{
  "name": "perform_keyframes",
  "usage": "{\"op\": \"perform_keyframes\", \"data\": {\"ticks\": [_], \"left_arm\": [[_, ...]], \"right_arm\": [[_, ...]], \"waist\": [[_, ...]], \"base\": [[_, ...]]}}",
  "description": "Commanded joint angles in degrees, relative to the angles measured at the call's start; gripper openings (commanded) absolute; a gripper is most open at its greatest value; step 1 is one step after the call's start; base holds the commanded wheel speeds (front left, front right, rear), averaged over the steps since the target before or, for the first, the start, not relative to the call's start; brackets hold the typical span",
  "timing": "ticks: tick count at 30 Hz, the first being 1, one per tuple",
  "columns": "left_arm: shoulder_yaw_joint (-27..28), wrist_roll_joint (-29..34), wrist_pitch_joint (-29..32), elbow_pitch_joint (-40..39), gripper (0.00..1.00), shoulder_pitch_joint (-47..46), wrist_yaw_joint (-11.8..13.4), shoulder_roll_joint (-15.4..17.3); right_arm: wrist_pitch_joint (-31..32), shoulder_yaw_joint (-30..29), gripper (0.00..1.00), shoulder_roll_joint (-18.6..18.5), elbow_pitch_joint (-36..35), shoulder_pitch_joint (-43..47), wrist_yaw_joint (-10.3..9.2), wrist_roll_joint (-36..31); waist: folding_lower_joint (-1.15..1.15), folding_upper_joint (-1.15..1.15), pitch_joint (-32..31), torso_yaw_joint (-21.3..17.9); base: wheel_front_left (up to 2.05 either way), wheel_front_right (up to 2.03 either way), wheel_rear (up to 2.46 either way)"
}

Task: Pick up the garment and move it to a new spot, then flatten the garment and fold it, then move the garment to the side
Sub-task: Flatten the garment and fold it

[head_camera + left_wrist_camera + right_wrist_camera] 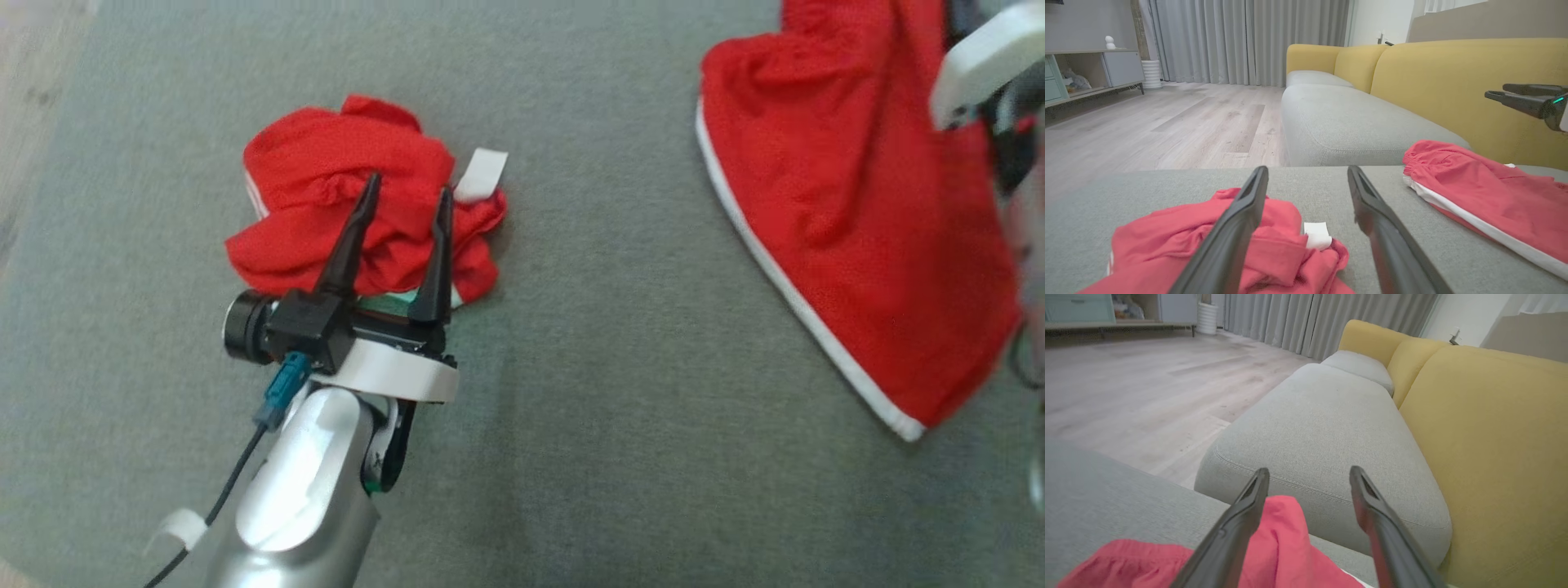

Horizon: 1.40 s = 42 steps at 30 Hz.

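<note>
A crumpled red garment [326,163] with a white tag [482,174] lies on the grey sofa cushion [612,367]. My left gripper [410,184] hovers over it, open, both fingers spread above the cloth with nothing between them. The left wrist view shows the same heap [1278,245] under the left gripper [1307,169]. A second red garment [841,204] with a white side stripe lies spread at the right, also in the left wrist view [1486,192]. My right gripper [1309,469] stands open just above its red cloth [1278,547], holding nothing. The right gripper [1495,91] also shows at the left wrist view's right edge.
The yellow sofa backrest [1453,81] rises behind the cushion. A second grey seat cushion [1323,428] continues beyond a gap. The wooden floor [1167,122] lies past the cushion's edge, with a low cabinet [1086,73] and curtains beyond.
</note>
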Motion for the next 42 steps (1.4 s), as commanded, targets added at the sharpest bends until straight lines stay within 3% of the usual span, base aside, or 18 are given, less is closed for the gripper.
{"op": "perform_keyframes", "data": {"ticks": [1, 6, 16, 19, 24, 33, 42], "left_arm": [[2.8, 0.6, -0.5, -1.6, 1.00, 0.3, -0.2, 0.6], [3.6, 0.9, -0.5, -1.3, 1.00, 1.8, -0.5, 0.6], [5.6, 1.6, -0.5, -1.2, 1.00, 6.2, -0.3, 0.6], [6.9, 0.5, -0.5, -1.1, 1.00, 8.3, -0.7, 0.6], [8.3, 1.1, -0.5, -0.5, 1.00, 11.2, -1.2, 0.6], [9.0, 1.9, -0.5, -0.2, 1.00, 12.4, -2.1, 0.5], [8.1, 2.0, -0.5, 0.6, 1.00, 11.6, -2.5, 0.5]], "right_arm": [[-1.8, -0.4, 1.00, 2.2, -2.6, 1.7, -0.04, 2.3], [-2.6, -2.0, 1.00, 4.8, -7.2, 7.0, -0.04, 5.9], [-2.8, -7.7, 1.00, 12.8, -31.8, 30.1, -0.04, 11.7], [-2.8, -9.1, 1.00, 13.6, -38.4, 38.7, -0.04, 12.5], [-2.8, -6.2, 1.00, 13.8, -45.6, 50.7, -0.04, 18.5], [-2.3, -3.6, 1.00, 13.8, -48.9, 59.2, -0.04, 21.3], [6.4, 1.3, 1.00, 13.8, -44.4, 62.4, -0.04, 21.2]], "waist": [[0.00, 0.00, -3.7, -3.3], [0.00, 0.00, -7.5, -6.0], [0.00, 0.00, -13.8, -11.5], [0.00, 0.00, -15.0, -12.6], [0.00, 0.00, -16.1, -13.7], [0.00, 0.00, -15.9, -13.7], [0.00, 0.00, -14.4, -12.1]], "base": [[0.00, 0.00, 0.00], [0.00, 0.00, 0.00], [0.00, 0.00, 0.00], [0.00, 0.00, 0.00], [0.00, 0.00, 0.00], [0.00, 0.00, 0.00], [0.00, 0.00, 0.00]]}}
